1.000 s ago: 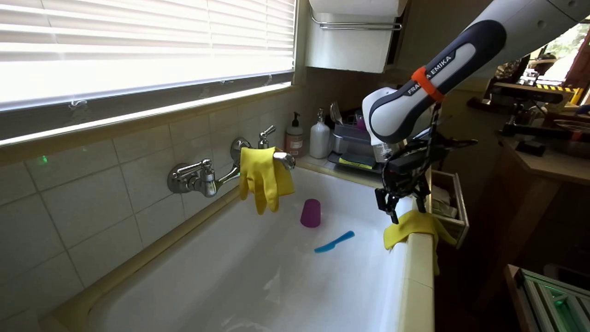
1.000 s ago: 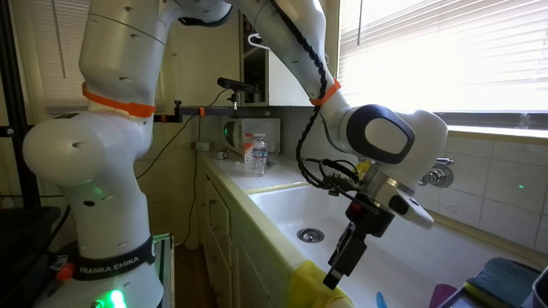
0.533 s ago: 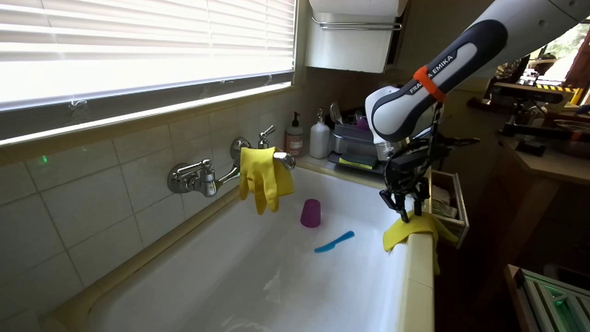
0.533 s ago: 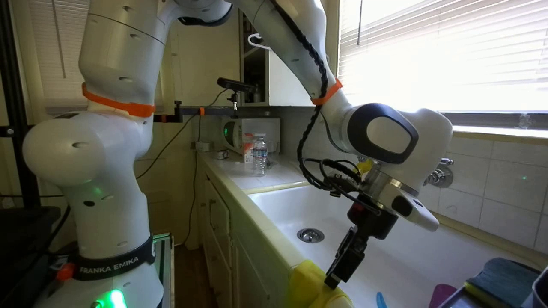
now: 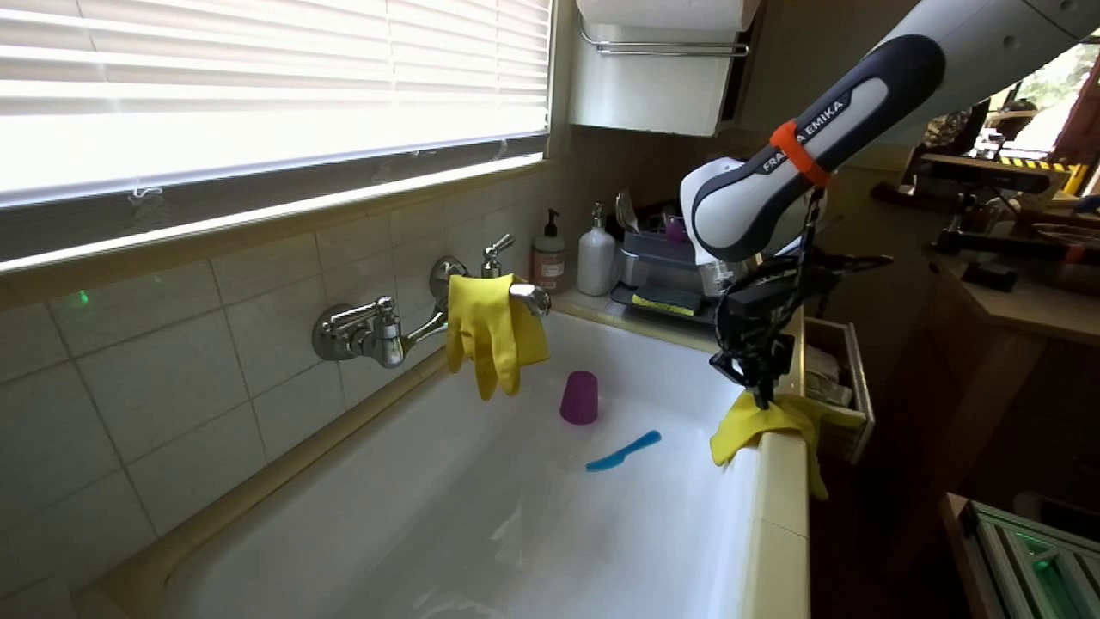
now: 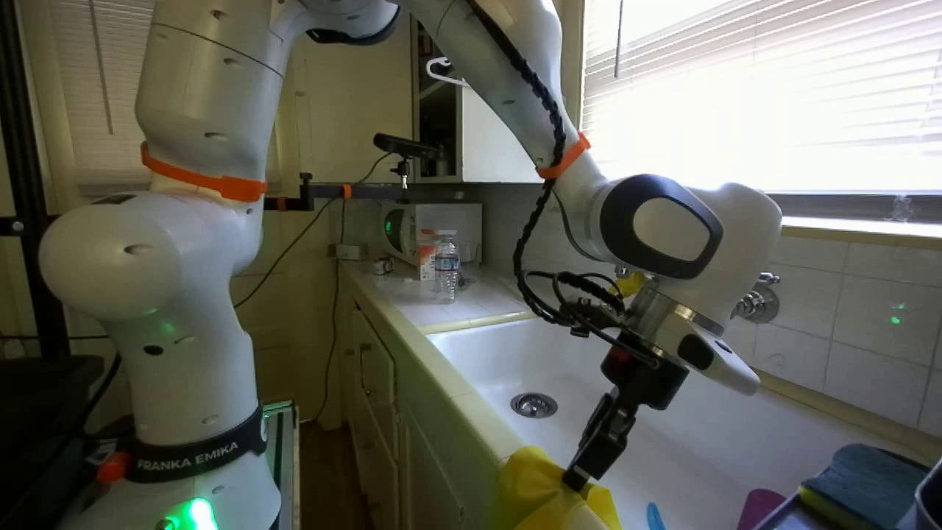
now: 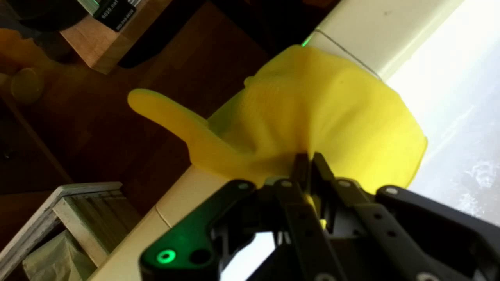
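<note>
Where it lies bent over the edge of the sink (image 5: pixel 447 499), the yellow glove (image 7: pixel 328 105) is pinched between the black fingers (image 7: pixel 323 171), which are squeezed close together on a fold of it. It looks light, soft and floppy, maybe a bit slippery, and hard to break, so a folded bit on top of the sink's edge seems a good spot to grab.
</note>
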### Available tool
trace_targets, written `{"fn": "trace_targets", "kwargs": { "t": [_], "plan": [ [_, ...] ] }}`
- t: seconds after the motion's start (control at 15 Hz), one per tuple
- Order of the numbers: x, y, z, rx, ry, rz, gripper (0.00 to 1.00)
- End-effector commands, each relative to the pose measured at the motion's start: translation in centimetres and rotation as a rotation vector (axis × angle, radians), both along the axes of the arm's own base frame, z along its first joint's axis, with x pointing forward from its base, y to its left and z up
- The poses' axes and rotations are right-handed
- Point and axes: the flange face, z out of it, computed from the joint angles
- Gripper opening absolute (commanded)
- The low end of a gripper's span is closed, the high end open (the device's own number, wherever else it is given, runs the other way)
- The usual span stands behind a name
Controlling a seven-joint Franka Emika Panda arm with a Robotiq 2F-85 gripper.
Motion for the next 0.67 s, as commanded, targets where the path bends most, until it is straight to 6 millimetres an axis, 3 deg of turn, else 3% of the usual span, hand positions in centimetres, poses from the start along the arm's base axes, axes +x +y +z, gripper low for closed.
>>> {"fn": "trace_targets", "kwargs": {
  "t": [0.0,0.6],
  "plan": [
    [-0.3,0.0,-0.1,0.016,-0.004,0.006,0.02],
    [0.1,0.2,0.9,0.026,-0.018,0.028,0.02]
  ]
}}
